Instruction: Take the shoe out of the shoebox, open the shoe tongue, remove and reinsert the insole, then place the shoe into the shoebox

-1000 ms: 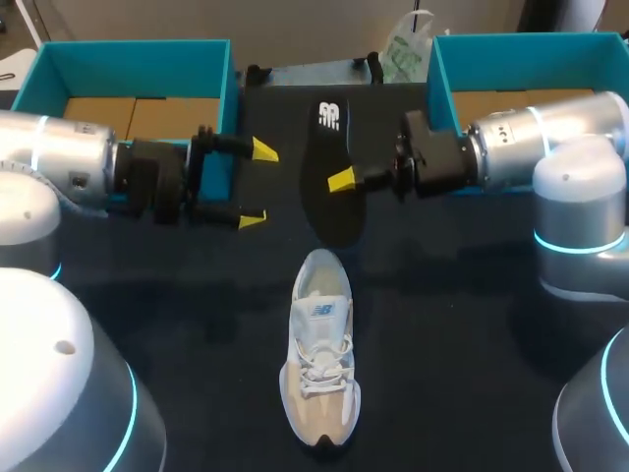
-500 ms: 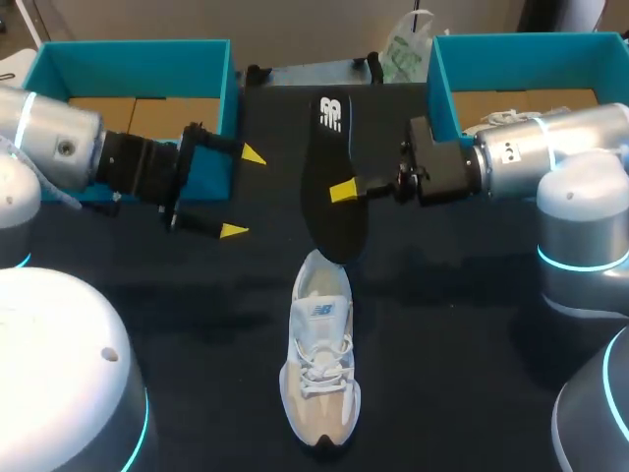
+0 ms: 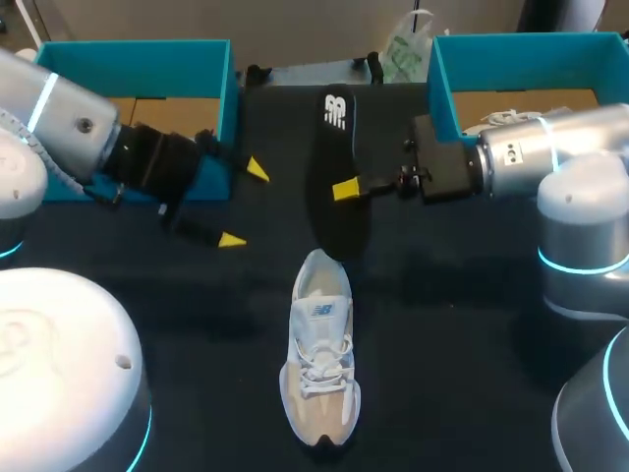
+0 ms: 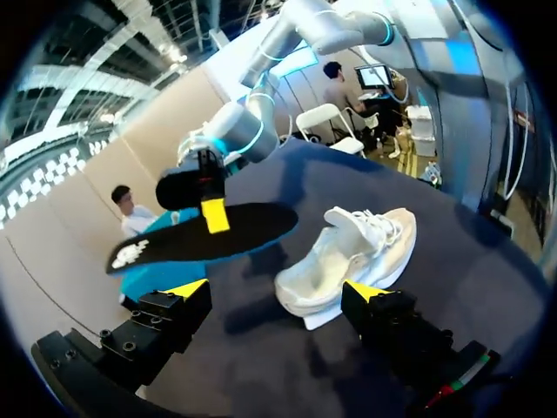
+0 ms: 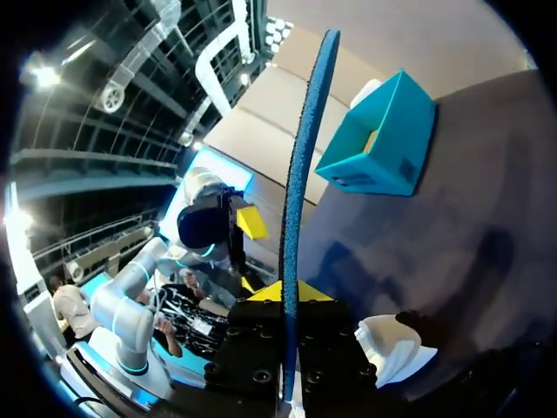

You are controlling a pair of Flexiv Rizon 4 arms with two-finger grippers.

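Shoe [image 3: 319, 344] lies mid-bench [image 3: 472, 324], long axis front-to-back: toe twd robot, heel opening twd far edge. Insole [image 3: 339, 197] hangs above the bench, same axis, logo end far, near end just over the heel. R tool [image 3: 346, 190] pinches its side, fingers narrow. L tool [image 3: 245, 205] is spread wide, empty, next to the blue box [image 3: 138, 54]. Vs 1 s ago: L tool has drawn back & twisted; insole's near end is a bit more to the right; shoe unchanged.

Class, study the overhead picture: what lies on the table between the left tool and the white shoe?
Nothing: only bare dark table separates the open left tool from the shoe. The head and left wrist views both show this.
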